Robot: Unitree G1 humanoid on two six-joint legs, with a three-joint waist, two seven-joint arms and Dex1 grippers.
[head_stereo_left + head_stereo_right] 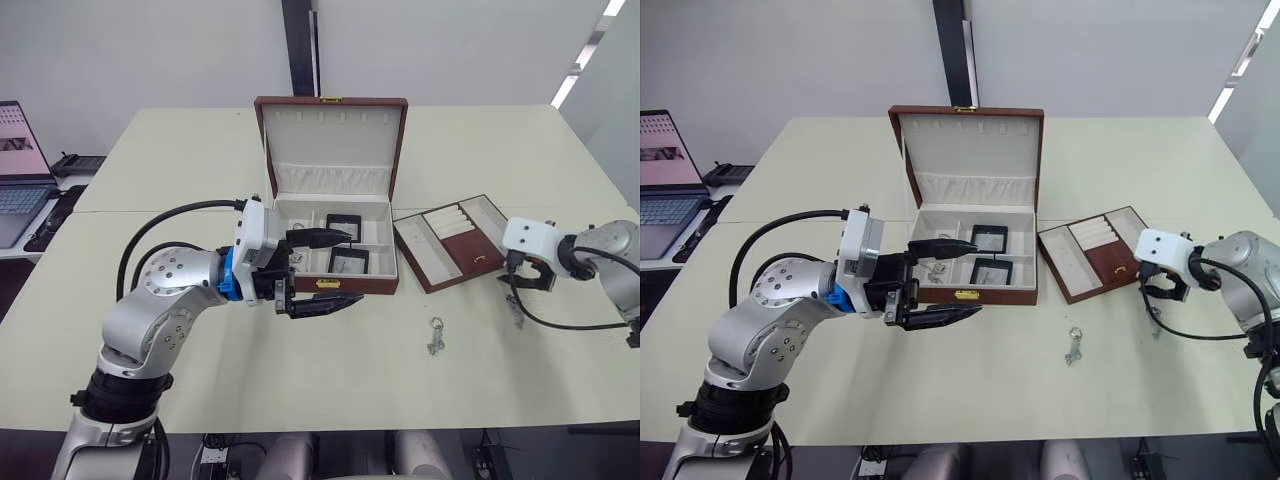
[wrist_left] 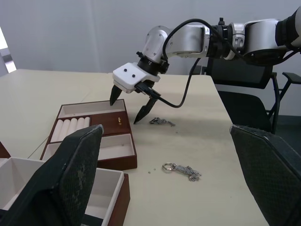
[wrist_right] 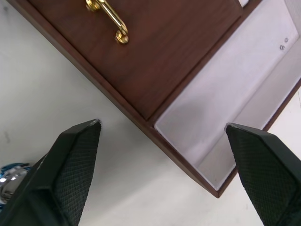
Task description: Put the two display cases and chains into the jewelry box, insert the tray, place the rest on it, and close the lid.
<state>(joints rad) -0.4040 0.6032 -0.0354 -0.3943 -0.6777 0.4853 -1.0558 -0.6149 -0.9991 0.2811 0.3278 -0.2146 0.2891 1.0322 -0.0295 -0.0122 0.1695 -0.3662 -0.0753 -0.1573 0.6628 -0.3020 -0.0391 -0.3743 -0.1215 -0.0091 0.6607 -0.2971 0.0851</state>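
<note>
Jewelry box (image 1: 335, 262) is sitting open mid-table, lid (image 1: 332, 140) standing upright behind it. Two display cases (image 1: 345, 224) (image 1: 348, 262) are lying in the box's right-hand compartments, one behind the other. A small silver item is showing in a left compartment; partly screened by the left gripper's fingers, so identity unclear.

Tray (image 1: 455, 241) is lying on the table just right of the box, angled. One silver trinket (image 1: 435, 335) is lying in front of the tray, apart from it. A second trinket (image 2: 162, 122) is lying near the right gripper's fingertips.

Left gripper (image 1: 322, 270) is hovering at the box's front-left corner, fingers spread wide, holding nothing. Right gripper (image 2: 129, 108) is low over the table beside the tray's right end, fingers apart, empty.

Surface: pale cream table, seam running across the left part. Laptop (image 1: 20, 170) is sitting on a side desk at far left, cut off by the frame. Black office chair (image 2: 244, 89) is standing behind the right arm. Walls are plain grey-white.
</note>
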